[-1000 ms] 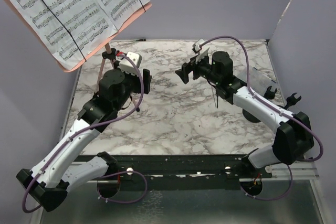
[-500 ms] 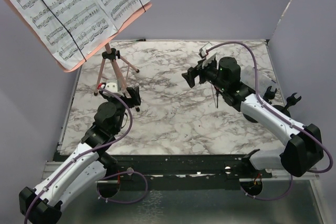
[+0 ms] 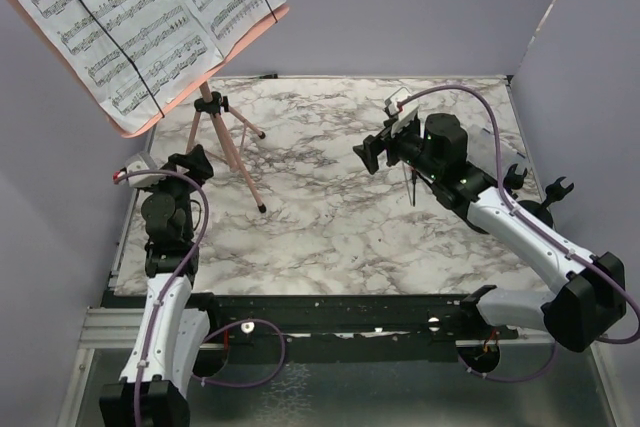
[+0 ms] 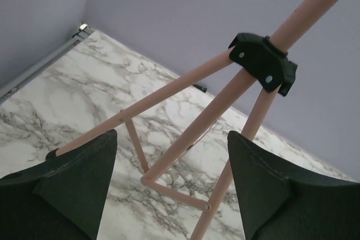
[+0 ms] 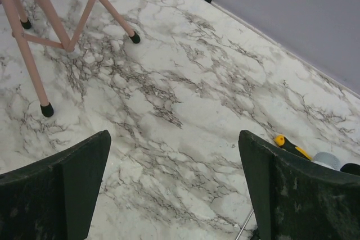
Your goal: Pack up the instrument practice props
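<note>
Music rest (image 3: 228, 142) stands just beside left gripper (image 3: 196, 160); right gripper (image 3: 367, 153) well apart.

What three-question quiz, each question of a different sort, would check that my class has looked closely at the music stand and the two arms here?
1. True or false: the left pincer is shut on a leg of the pink stand.
2. The sheet-music pages are: A lying flat; B propped on the stand's board; C rolled up.
3. How many legs does the stand have?
Key: 1 false, it is open; 2 B; 3 three.
</note>
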